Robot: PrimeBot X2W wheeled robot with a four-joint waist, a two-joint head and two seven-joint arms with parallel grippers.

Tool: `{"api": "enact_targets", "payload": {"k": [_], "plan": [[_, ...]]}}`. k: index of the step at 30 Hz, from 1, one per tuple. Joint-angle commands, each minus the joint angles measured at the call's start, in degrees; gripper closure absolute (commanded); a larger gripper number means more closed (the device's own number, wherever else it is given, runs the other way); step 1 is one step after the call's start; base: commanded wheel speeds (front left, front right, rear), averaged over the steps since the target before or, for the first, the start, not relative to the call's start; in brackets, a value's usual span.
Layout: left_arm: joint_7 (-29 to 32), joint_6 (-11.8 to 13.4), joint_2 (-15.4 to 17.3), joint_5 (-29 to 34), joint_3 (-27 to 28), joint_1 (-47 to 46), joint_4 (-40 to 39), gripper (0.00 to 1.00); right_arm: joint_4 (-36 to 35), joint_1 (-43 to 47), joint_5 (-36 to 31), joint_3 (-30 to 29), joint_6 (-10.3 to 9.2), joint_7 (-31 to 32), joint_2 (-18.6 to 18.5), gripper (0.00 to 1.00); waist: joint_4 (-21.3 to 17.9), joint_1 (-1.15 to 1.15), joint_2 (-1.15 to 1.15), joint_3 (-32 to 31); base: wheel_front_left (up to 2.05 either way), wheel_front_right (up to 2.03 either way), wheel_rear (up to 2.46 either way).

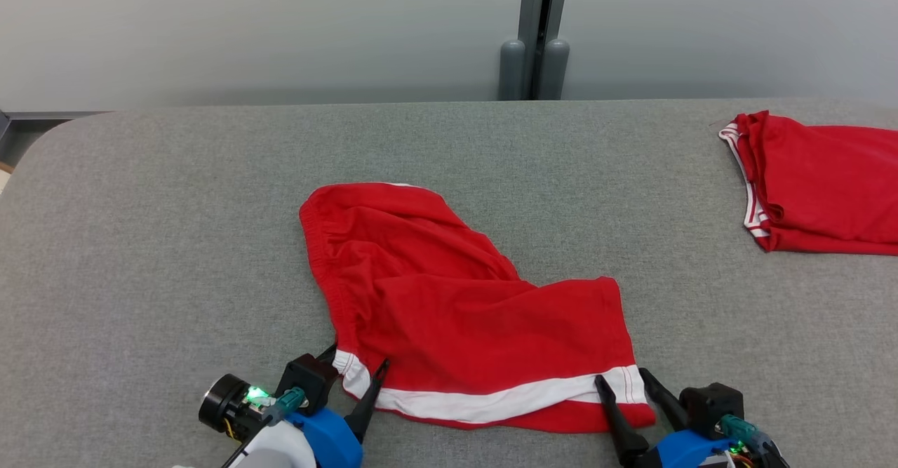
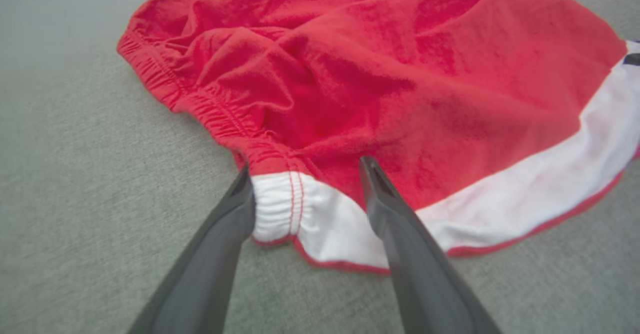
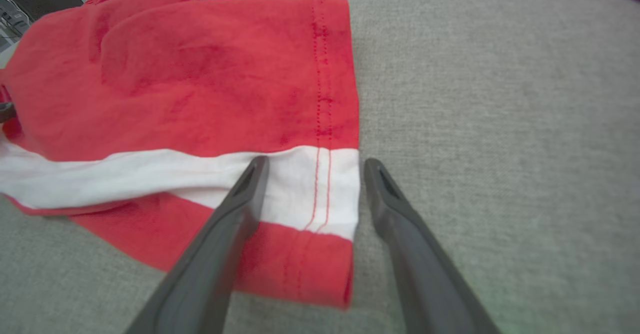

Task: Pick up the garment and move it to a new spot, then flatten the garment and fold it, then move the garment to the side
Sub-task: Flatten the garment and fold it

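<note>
Garment corners sit inside both my sets of jaws, and both sets are spread wide, pinching nothing. My left gripper straddles the gathered waistband end where the white band begins: one finger rests on bare table just outside the cloth, the other lies over it. My right gripper straddles the hem corner the same way, its inner finger over the white band and its outer finger on table just beside the edge.

The red shorts lie near the front of the table, between my two grippers, rumpled and bunched toward the waistband.

What worries me is layers. At the right corner a lower red layer sticks out past the white band, so closing could catch only the top sheet and leave the rest dragging. On the left the elastic is thick and puckered; my finger could shove it ahead instead of trapping it, and the corner would slip out. If one side grips and the other misses, lifting would twist the cloth into a worse heap. A second red garment lies well apart at the far right; a long carry that way could tangle the two.
</note>
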Motion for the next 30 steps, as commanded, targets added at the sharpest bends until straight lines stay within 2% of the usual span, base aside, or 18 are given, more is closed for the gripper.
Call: {"api": "enact_targets", "payload": {"k": [1, 10, 18, 25, 26, 27, 28, 29, 30], "plan": [[-0.2, -0.1, 0.2, -0.5, -0.7, -0.8, 0.2, 0.00, 1.0, 0.0, 0.5, 0.7, 0.01, 0.2, -0.1, 0.00, -0.1, 0.00, 0.00, 0.0, 0.00, 0.00, 0.00], [-0.2, -0.1, 0.9, -4.9, -6.1, -2.6, 1.1, 0.00, -0.3, 0.1, 6.3, 5.0, 0.01, 0.4, -0.9, 0.00, -0.2, 0.00, 0.00, 0.6, 0.00, 0.00, 0.00], [-0.2, -0.1, 1.7, -7.1, -8.1, -3.1, 1.1, 0.00, -1.6, -0.2, 11.8, 10.5, 0.02, 0.4, -2.0, 0.00, 0.1, 0.00, 0.00, 1.0, 0.00, 0.00, 0.00], [-0.2, -0.1, 1.8, -8.3, -8.8, -3.4, 1.3, 0.00, -4.4, -0.7, 15.3, 13.0, 0.01, 0.2, -3.6, 0.00, 0.3, 0.00, 0.00, 1.0, 0.00, 0.00, 0.00], [-0.2, -0.1, 1.8, -8.5, -8.9, -3.4, 1.4, 0.14, -4.9, -0.7, 15.5, 12.9, 0.01, 0.2, -3.9, 0.00, 0.4, 0.00, 0.00, 0.9, 0.00, 0.00, 0.00], [-0.2, -0.1, 1.8, -8.6, -9.0, -3.4, 1.4, 0.49, -5.2, -0.6, 15.6, 12.8, 0.01, 0.2, -4.1, 0.04, 0.4, 0.00, 0.00, 0.9, 0.00, 0.00, 0.00], [-0.2, -0.1, 1.8, -8.9, -9.2, -3.3, 1.4, 0.88, -5.4, -0.5, 15.5, 12.7, 0.01, 0.1, -4.3, 0.67, 0.4, 0.00, 0.00, 0.8, 0.00, 0.00, 0.00], [-0.2, -0.1, 1.8, -9.0, -9.4, -3.3, 1.4, 1.00, -5.9, -0.6, 15.1, 12.2, 0.01, 0.1, -4.5, 0.84, 0.4, 0.00, 0.00, 0.8, 0.00, 0.00, 0.00], [-0.2, -0.1, 1.8, -9.3, -9.6, -3.3, 1.2, 1.00, -6.4, -0.5, 14.7, 11.6, 0.01, 0.1, -4.6, 1.00, 0.4, 0.00, 0.00, 0.7, 0.00, 0.00, 0.00]]}}
